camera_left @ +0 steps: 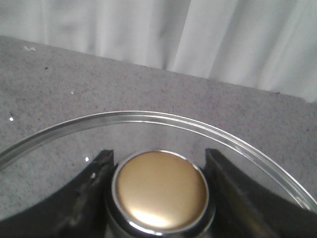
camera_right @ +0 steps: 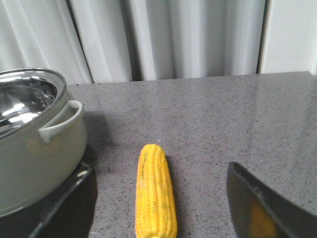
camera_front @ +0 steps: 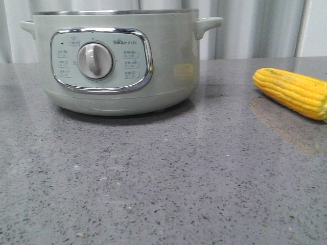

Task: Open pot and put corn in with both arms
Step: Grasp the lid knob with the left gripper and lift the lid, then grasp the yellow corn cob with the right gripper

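The front view shows the large round pale-green electric pot [camera_front: 120, 61] standing on the speckled grey stone counter [camera_front: 153, 184], its chrome-framed control panel [camera_front: 101, 59] and round central dial [camera_front: 95, 60] facing the camera; neither arm appears there. The bright yellow corn cob [camera_front: 295, 92], with neat rows of kernels, lies on the counter well apart from the pot, toward the robot's right, its far end cut off by the picture edge. Only the right wrist view looks into the pot: its polished steel interior is uncovered, and one small pale-green side handle [camera_right: 62, 122] juts toward the corn. In that view the cob [camera_right: 156, 197] lies lengthwise between the two dark fingers [camera_right: 257, 203] of the right claw [camera_right: 158, 210], which stand spread wide, touching nothing. Only the left wrist view shows the clear glass lid [camera_left: 148, 134] with its thin metal rim, a smooth round gold-coloured knob [camera_left: 161, 186] ringed in chrome at its centre. The left claw [camera_left: 159, 198] has its dark fingers [camera_left: 94, 193] pressed against either side of that knob, pinching it; the grey counter is seen through the glass, and whether the lid is raised or resting cannot be told. Pale pleated curtains [camera_right: 173, 34] hang behind the counter.
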Controlling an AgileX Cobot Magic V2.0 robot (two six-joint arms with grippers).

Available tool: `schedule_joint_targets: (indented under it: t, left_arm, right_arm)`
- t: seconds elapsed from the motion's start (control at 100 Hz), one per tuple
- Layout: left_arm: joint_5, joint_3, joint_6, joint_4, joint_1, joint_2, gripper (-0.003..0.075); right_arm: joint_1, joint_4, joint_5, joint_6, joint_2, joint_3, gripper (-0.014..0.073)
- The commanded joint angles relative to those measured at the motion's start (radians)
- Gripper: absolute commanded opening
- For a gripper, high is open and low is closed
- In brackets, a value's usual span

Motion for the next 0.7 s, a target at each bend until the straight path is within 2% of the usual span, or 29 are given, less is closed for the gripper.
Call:
schedule_joint_targets:
  t: [0.0,0.15,0.42,0.54,0.69]
  left_arm:
    - [-0.302,0.059,0.0,-0.006,-0.027,-0.032,0.0115]
    - [-0.476,0.184,-0.009,-0.006,-0.046,-0.001,0.0116]
    - [-0.497,0.238,-0.011,-0.006,-0.046,0.076,0.0132]
    - [-0.497,0.238,-0.011,-0.006,-0.046,0.088,0.0201]
    - [-0.495,0.238,-0.013,-0.006,-0.046,0.096,0.0356]
  right_arm:
    - [-0.004,-0.001,-0.063,-0.009,0.011,-0.035,0.0447]
    - [-0.004,-0.001,-0.063,-0.009,0.011,-0.035,0.0447]
    - [-0.004,0.003,-0.063,-0.009,0.011,-0.035,0.0447]
    - [-0.004,0.003,-0.061,-0.009,0.011,-0.035,0.0447]
    - [-0.004,0.003,-0.051,-0.009,0.011,-0.035,0.0447]
